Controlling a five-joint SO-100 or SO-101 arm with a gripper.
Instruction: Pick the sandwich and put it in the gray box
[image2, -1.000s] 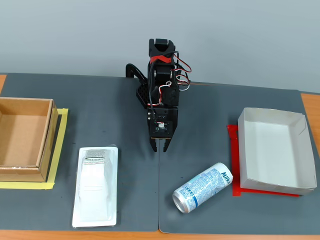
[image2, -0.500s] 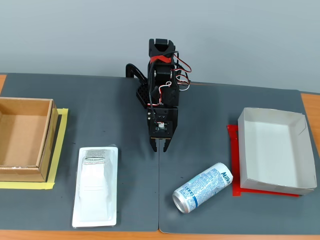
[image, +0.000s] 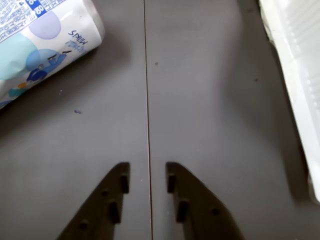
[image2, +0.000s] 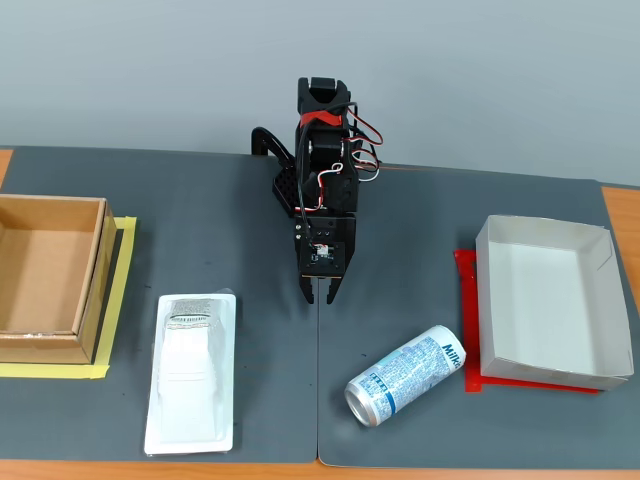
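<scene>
In the fixed view, the brown box (image2: 45, 275) sat at the far left on a strip of yellow tape (image2: 118, 300), which seemed to mark its spot; it was not the target. Just right of it the sandwich (image2: 192, 372) lay flat on the dark mat (image2: 230, 220), long axis running toward the camera, plain white side up, free of everything around it and so open to a grasp from above. At the middle the arm (image2: 322, 170) stood folded at the mat's back edge with the gripper (image2: 320, 292) pointing down near the seam between the mat halves, well apart from the sandwich. The wrist view showed the gripper (image: 146, 176) empty, its jaws nearly together with only a narrow slit between them, straddling that seam; this looked like a rest pose, with the pick not yet begun. To the right the can (image2: 405, 373) lay on its side between the arm and the target, a thing to steer clear of. At the far right the gray box (image2: 590, 300) rested on a red marker (image2: 466, 320), open and empty. In the wrist view the can (image: 42, 42) showed upper left and the sandwich (image: 295, 65) along the right edge.
</scene>
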